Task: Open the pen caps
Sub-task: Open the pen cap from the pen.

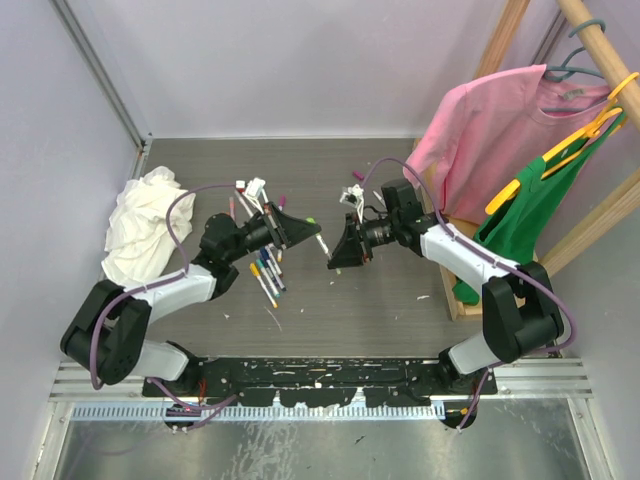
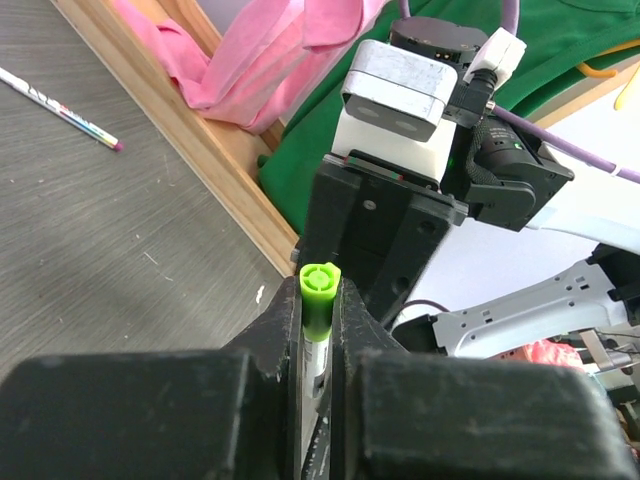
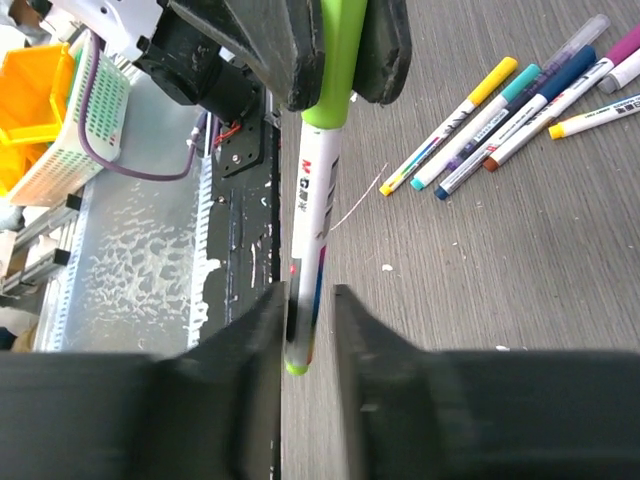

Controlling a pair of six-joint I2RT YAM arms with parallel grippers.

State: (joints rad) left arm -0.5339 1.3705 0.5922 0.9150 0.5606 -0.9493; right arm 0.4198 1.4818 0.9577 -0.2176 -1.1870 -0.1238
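1. The left pincer (image 2: pixel 320 310) is shut on the green cap (image 2: pixel 320 283) of one marker. The cap's end pokes out just past the fingertips. Judgement: gripping the cap rather than the barrel is what lets the two parts be pulled apart.
2. The white barrel (image 3: pixel 312 220) spans the air between the two arms, off the desk (image 3: pixel 520 280). The cap looks seated on it, so the pull is not yet done.
3. The right pincer (image 3: pixel 310 330) sits around the tail of the barrel with its jaws narrowly parted. A slit shows on one side, so it looks like no firm clamp.
4. Judgement: the arms face each other across the pen, one at each end, so a straight pull separates the cap, but the right side needs a tight hold first.
5. Most of the other pens (image 3: pixel 500 120) lie side by side on the desk with their caps on; one lies apart with its cap off.
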